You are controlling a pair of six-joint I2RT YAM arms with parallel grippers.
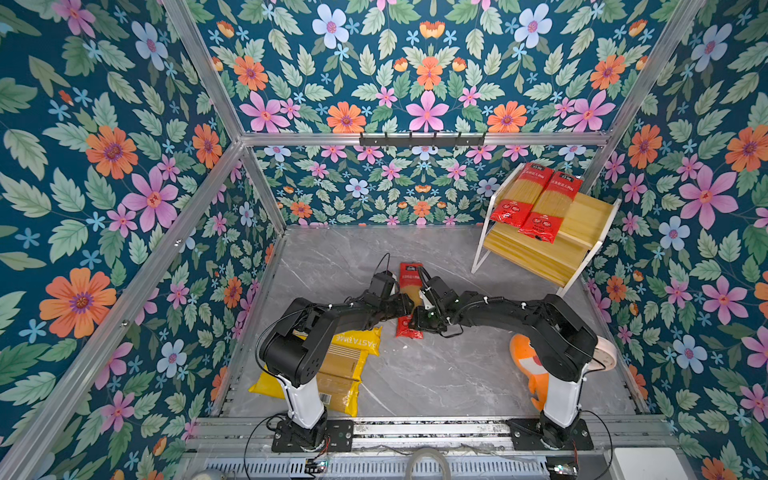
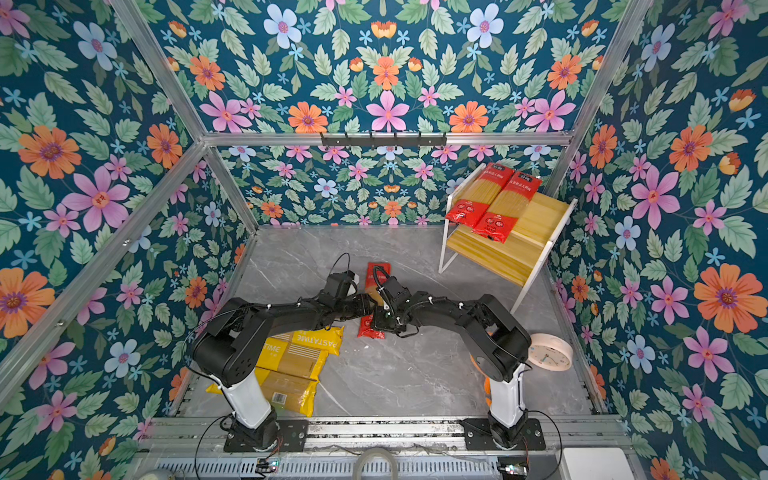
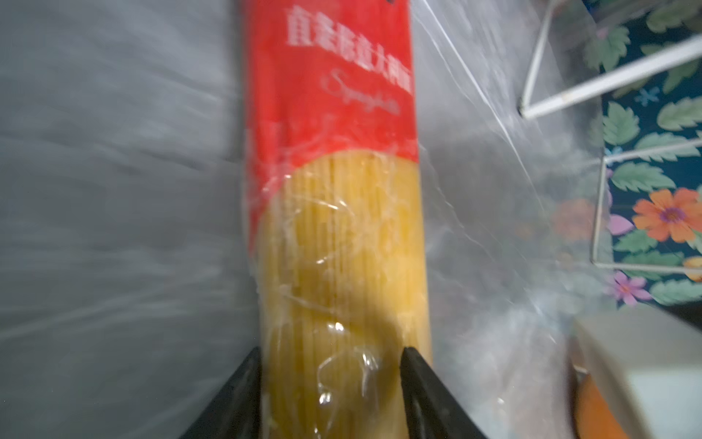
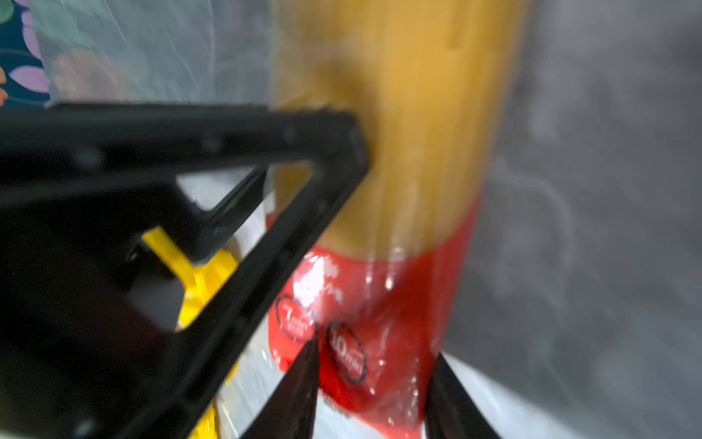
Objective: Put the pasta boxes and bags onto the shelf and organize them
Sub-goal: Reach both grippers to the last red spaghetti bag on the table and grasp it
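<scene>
Counting the shelf (image 1: 590,216) first: you have two red packs (image 1: 536,199) lying side by side on its upper board, towards the left end. The lower board looks bare.

Third red pack (image 1: 410,272) lies flat mid-table (image 1: 457,374), well apart from the shelf, with both arms reaching in over it.
- Left gripper (image 3: 330,353): fingers sit either side of the clear window, one at the pack's edge. You cannot tell whether they are pinching or only straddling.
- Right gripper (image 4: 374,353): fingers bracket the red end nearer the arm bases. Blur hides any contact, so you cannot tell that grip either.

Yellow PASTATIME packs (image 1: 345,361) are in an overlapping heap beside the left arm's base. There look to be three, partly hidden by the arm.

Orange plush (image 1: 525,353) and clock (image 2: 550,351) sit by the right arm and are not your concern.

Judgement: about a third done. You have this red pack in hand next, then all the yellow ones to shelve.
</scene>
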